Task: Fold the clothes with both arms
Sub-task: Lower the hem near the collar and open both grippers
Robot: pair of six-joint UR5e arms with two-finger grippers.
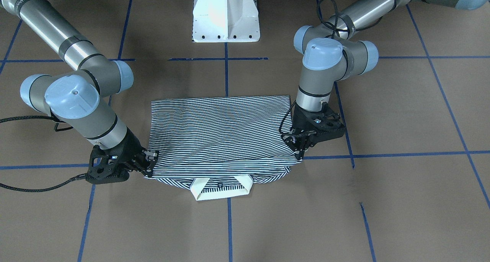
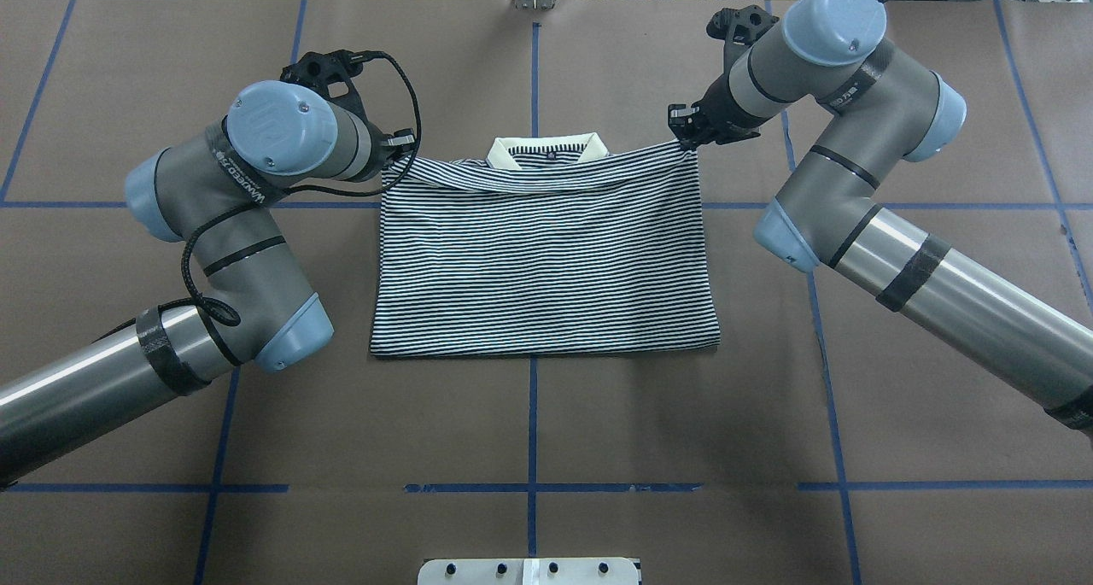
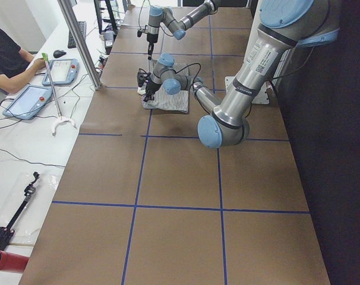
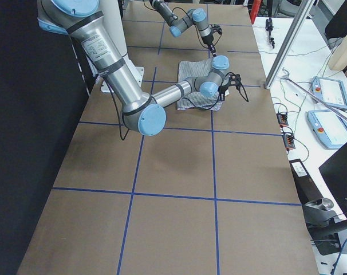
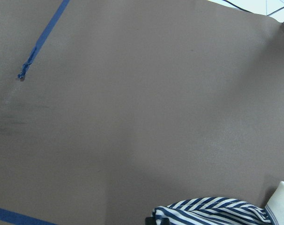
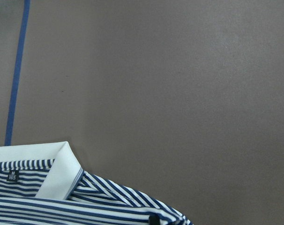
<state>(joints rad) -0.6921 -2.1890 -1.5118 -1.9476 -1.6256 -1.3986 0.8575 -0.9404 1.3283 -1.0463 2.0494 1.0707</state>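
Observation:
The striped polo shirt (image 2: 546,252) lies in the middle of the table, folded in half, its lower half laid over the upper one. Its cream collar (image 2: 546,151) sticks out at the far edge, and the collar (image 1: 221,189) is nearest the camera in the front-facing view. My left gripper (image 2: 394,156) is shut on the top layer's corner on the left side of the collar. My right gripper (image 2: 686,134) is shut on the opposite corner. The same grips show for the left gripper (image 1: 300,149) and the right gripper (image 1: 150,166). Each wrist view catches only a strip of shirt (image 5: 212,211) and collar (image 6: 57,168) at its bottom edge.
The white pedestal base (image 2: 529,570) stands at the robot's side of the brown table, which is marked with blue tape lines (image 2: 533,397). A person (image 3: 8,59) sits at a side desk with tablets (image 3: 28,101). Cables and pendants (image 4: 331,91) lie beyond the other end.

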